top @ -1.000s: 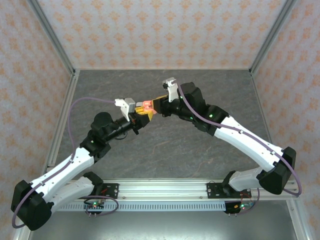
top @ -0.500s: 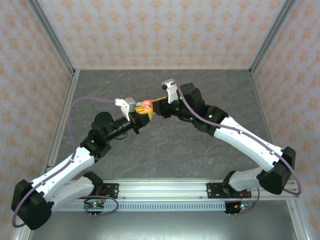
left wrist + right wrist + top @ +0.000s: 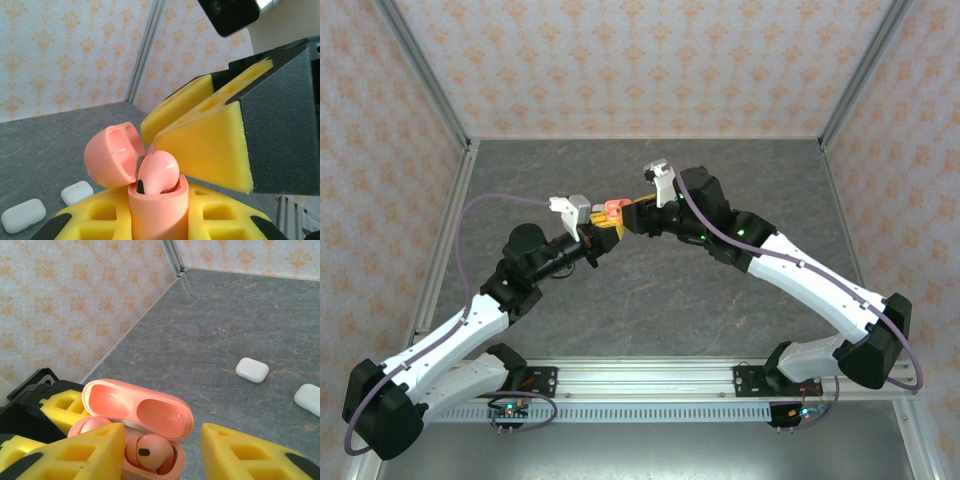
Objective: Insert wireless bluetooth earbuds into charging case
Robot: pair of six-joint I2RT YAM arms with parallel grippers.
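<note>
Patterned walls (image 3: 620, 60) enclose a grey stone-look table (image 3: 670, 300), and both arms meet above its middle. The left end effector (image 3: 601, 224) pinches a salmon-pink case (image 3: 157, 215) between its yellow foam pads (image 3: 85, 222), holding it off the table with the lid (image 3: 111, 156) hinged back. The right end effector (image 3: 632, 212) hangs at the mouth of the case, its fingers spread with nothing clamped between them. A pink earbud (image 3: 159, 171) sits in the case, its head standing proud of the rim. Judged from its look, the earbud is very light, hard, smooth and rounded, so it is likely to slip or pop out under a pinch. Take it across the sides of the head with light force, or press it down on the crown. The case is rigid. Grip it across the body below the rim and keep all load off the lid hinge, which is probably the weakest part. The left wrist view gives the side profile: how far the earbud rises above the rim, and how close the right fingers (image 3: 210, 145) stand to it. The right wrist view looks down into the wells and shows one earbud with a dark spot, plus a second earbud (image 3: 94, 424) partly behind a finger. Whether either is fully seated cannot be told from there. Two closed white cases (image 3: 252, 369) lie on the table, well apart from the work.
</note>
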